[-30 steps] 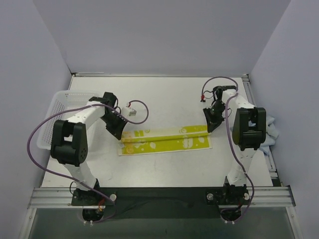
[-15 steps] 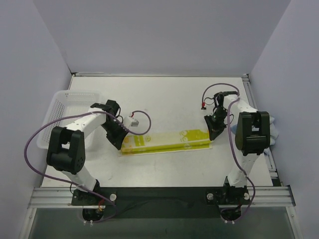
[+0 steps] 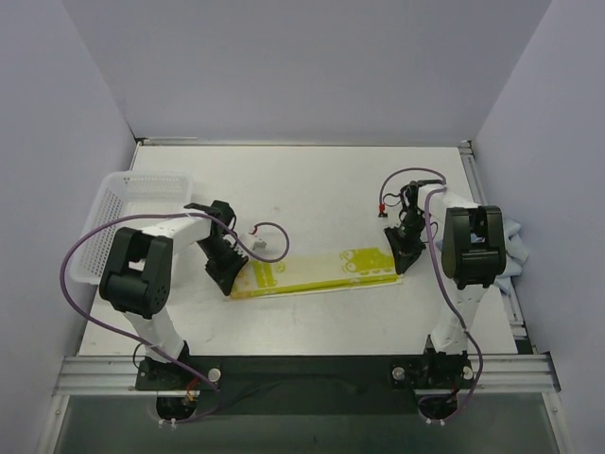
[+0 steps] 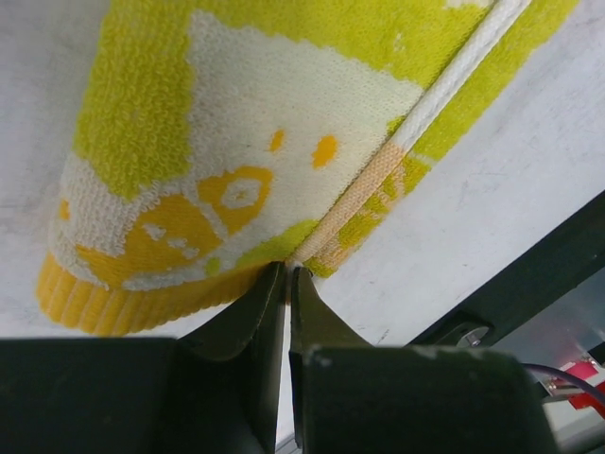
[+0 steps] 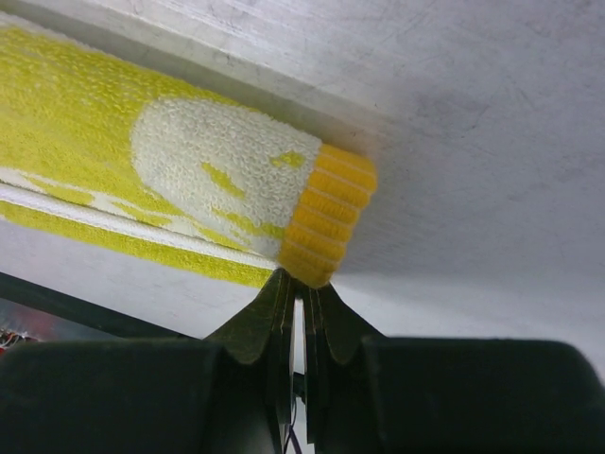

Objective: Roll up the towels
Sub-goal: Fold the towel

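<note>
The printed towel (image 3: 317, 270) looks a good deal narrower than it did a second ago. Then it lay as a broad flat band with its far edge only partly turned over; now it is a slim strip running left to right across the middle of the bench (image 3: 312, 180), a little nearer the near edge than the far one, with its right end angled slightly toward the far side. The left pincer (image 3: 230, 276) is at the strip's left end, jaws drawn almost together, with a thin lip of cloth nipped at their tips where the white piping meets the yellow pile. The right pincer (image 3: 401, 257) is at the other end, jaws pressed together on the orange ribbed hem, which bulges round there as though the cloth has been turned over on itself. Both arms have come toward the near edge as they brought the cloth over. I'd judge this to be the lengthwise fold or first turn, just about finished, leaving a narrow strip to be rolled up from one end. The blue towel (image 3: 511, 248) sits bunched at the right edge of the bench, not yet rolled, and the basket (image 3: 113, 203) stands at the left edge.
</note>
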You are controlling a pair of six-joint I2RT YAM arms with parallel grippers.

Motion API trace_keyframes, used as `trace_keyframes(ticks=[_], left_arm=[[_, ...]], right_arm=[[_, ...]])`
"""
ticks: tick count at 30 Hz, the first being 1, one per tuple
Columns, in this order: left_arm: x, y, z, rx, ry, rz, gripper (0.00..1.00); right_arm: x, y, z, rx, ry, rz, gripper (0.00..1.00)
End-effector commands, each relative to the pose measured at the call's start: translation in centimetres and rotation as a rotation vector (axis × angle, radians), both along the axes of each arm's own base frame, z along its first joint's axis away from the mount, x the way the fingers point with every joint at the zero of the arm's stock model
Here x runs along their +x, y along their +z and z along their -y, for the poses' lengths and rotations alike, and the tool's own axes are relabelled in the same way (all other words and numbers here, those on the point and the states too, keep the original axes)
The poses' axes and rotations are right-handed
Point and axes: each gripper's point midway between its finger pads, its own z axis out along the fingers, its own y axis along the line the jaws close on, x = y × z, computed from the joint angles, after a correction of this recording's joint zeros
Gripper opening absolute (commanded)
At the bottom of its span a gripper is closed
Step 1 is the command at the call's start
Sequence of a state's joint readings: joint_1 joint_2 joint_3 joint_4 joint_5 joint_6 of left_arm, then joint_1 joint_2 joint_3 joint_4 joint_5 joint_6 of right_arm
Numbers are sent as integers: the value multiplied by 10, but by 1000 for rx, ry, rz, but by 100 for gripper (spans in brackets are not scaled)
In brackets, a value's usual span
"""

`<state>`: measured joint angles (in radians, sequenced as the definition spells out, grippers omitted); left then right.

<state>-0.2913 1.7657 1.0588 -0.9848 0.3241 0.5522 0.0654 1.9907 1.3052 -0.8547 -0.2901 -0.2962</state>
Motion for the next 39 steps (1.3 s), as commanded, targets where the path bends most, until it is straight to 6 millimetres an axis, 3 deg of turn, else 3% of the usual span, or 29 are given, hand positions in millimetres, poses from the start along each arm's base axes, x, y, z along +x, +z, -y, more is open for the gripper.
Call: trace_keyframes(ticks=[1, 4, 8, 10, 13, 17, 22, 29, 33, 39], left_arm=[[34, 10, 2, -1, 2, 116, 0], [43, 29, 6, -22, 8, 152, 0], [85, 71, 7, -54, 34, 292, 0], [97, 82, 5, -57, 48, 327, 0], [113, 99, 4, -71, 61, 374, 0], [116, 112, 7, -108, 55, 404, 0], [82, 80, 4, -91, 8, 299, 0], [55, 38, -1, -55, -2, 206, 0], [49, 23, 0, -30, -5, 200, 0], [45, 10, -1, -8, 14, 184, 0]], right_arm=[[6, 9, 12, -59, 16, 40, 0], [19, 26, 13, -54, 8, 94, 0], [48, 53, 15, -43, -9, 188, 0], [65, 69, 15, -36, -15, 238, 0], [76, 83, 12, -17, -21, 271, 0], [72, 88, 10, -5, -12, 275, 0], [53, 68, 12, -11, 5, 212, 0], [37, 34, 11, -19, 16, 140, 0], [29, 16, 14, -40, 27, 102, 0], [27, 6, 14, -48, 27, 80, 0]])
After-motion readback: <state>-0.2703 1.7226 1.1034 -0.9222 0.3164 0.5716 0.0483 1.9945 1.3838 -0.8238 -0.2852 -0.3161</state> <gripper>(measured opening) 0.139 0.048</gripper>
